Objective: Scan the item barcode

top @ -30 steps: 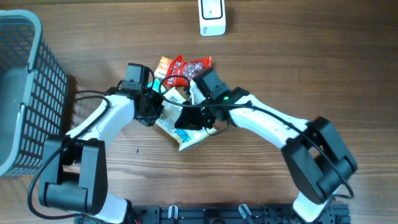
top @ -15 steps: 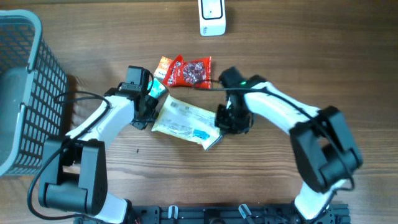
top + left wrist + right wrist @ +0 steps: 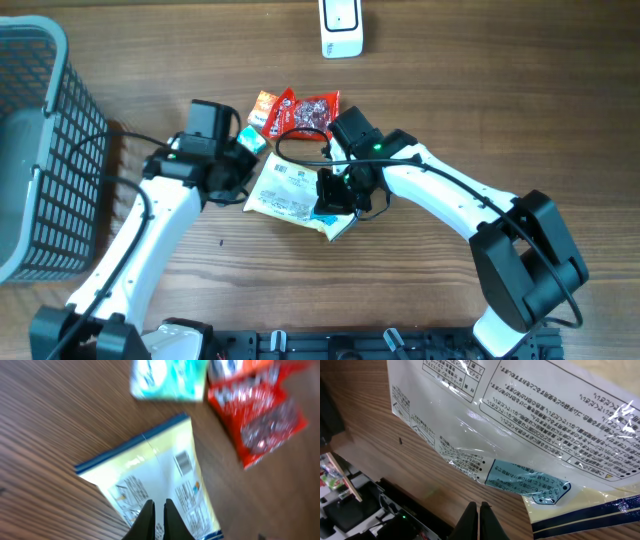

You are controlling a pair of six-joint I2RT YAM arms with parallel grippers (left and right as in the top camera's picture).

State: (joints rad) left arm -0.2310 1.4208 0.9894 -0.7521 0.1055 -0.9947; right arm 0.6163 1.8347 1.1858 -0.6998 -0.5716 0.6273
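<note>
**Jaws shut and empty; yellow packet [image 3: 285, 192] lies barcode-up, scan not yet made**

Left jaws are pressed together with nothing between them, their tips over the printed face of the yellow packet; whether they touch it or hang just above it I cannot tell. Right jaws are likewise closed on nothing, their tips over the bare surface [image 3: 450, 100] just beside the packet's edge.

The packet lies flat between the two arms, back side up; its barcode [image 3: 184, 462] shows plainly, towards the end nearest the red packet [image 3: 305, 113] and the teal packet [image 3: 252, 142]. The scanner [image 3: 341, 27] stands at the far edge, well apart from the packet.

As I judge it, exposing the barcode is the part done. Gripping the packet, carrying it to the scanner and presenting the code there all remain.
</note>
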